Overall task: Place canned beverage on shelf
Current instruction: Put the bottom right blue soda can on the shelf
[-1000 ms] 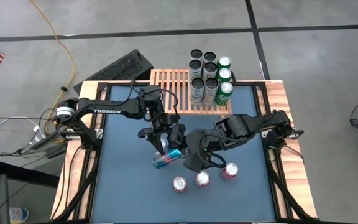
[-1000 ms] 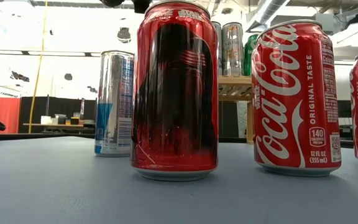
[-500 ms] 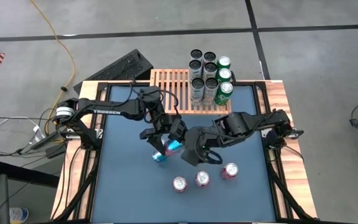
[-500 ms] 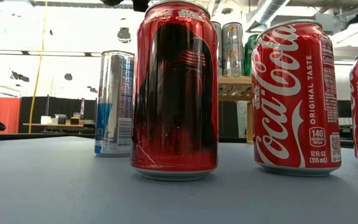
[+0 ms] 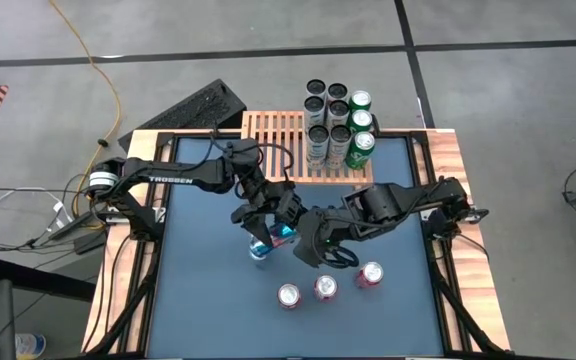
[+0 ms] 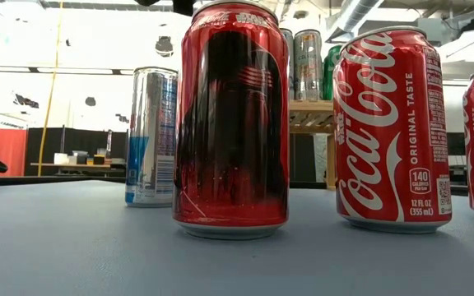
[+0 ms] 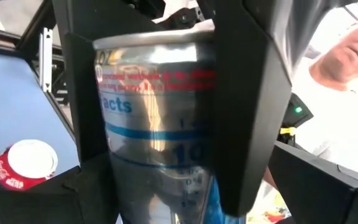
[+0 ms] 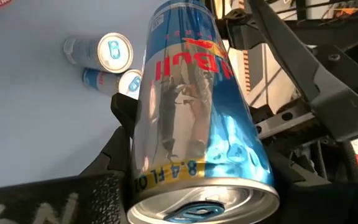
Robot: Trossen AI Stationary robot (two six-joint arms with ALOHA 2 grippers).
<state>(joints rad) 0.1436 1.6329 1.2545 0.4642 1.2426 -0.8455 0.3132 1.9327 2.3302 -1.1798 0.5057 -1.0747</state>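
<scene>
I see both arms meeting over the middle of the blue table (image 5: 198,290). The right gripper (image 5: 300,240) is clamped on a Red Bull can (image 5: 283,236), which it holds tilted above the table; in the right wrist view the can's top end faces the camera and both fingers bear on its sides. The left gripper (image 5: 264,222) is at the same can from the other side, and in the left wrist view the can is between its fingers. The left gripper is open around the can and does not grip it. A second Red Bull can (image 5: 259,250) stands upright on the table just beside the two grippers. Three red Coca-Cola cans (image 5: 326,288) stand upright in a loose row nearer the front edge, apart from the grippers. The shelf (image 5: 273,140) sits at the far edge of the table. Its right end carries a cluster of dark-topped cans (image 5: 323,115) and green cans (image 5: 360,125), all upright, and its left slats are bare. A person in a white top (image 7: 353,93) shows beyond the table in the left wrist view.
</scene>
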